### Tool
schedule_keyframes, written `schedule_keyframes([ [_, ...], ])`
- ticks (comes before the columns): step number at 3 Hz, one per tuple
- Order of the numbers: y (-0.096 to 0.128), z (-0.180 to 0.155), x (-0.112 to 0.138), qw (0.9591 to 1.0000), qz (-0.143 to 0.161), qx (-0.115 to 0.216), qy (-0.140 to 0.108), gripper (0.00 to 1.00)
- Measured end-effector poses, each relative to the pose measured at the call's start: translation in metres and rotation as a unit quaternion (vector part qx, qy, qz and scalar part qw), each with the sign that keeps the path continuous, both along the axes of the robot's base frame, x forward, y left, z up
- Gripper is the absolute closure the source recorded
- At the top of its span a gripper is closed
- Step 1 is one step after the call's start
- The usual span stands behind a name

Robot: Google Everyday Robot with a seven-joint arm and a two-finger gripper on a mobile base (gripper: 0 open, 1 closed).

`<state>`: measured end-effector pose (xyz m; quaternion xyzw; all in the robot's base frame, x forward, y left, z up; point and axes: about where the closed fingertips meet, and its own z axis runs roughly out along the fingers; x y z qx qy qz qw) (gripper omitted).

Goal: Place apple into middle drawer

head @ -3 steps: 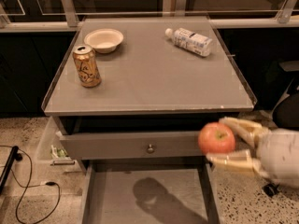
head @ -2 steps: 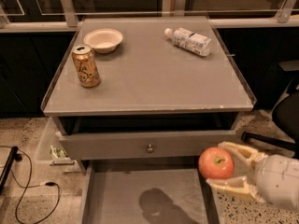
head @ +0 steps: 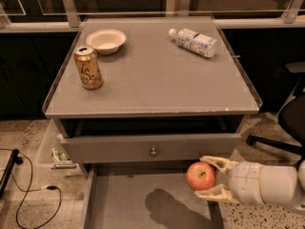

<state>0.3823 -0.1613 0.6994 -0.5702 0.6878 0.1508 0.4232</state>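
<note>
The red-orange apple [head: 200, 176] is held between the two pale fingers of my gripper [head: 206, 177], which reaches in from the right. It hangs above the right part of the open middle drawer [head: 124, 204], a shallow grey tray pulled out at the bottom of the view. The apple's shadow falls on the drawer floor below and to the left. The drawer above it shows only its grey front panel with a small round knob [head: 153, 151].
On the cabinet top [head: 157, 75] stand a gold can [head: 88, 67] at the left, a white bowl [head: 105, 40] behind it and a plastic bottle [head: 192, 41] lying at the back right. Cables [head: 28, 194] lie on the floor at left; a chair base [head: 274, 144] is at right.
The gripper with the apple has moved down and to the left, from beside the upper drawer front to over the open middle drawer.
</note>
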Motion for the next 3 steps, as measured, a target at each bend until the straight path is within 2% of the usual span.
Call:
schedule_keyframes([
  [1, 0.009, -0.001, 0.003, 0.9999, 0.014, -0.005, -0.002, 1.0],
  [2, 0.009, -0.001, 0.003, 0.9999, 0.014, -0.005, -0.002, 1.0],
  [3, 0.01, -0.022, 0.004, 0.9997, 0.01, -0.016, 0.015, 1.0],
])
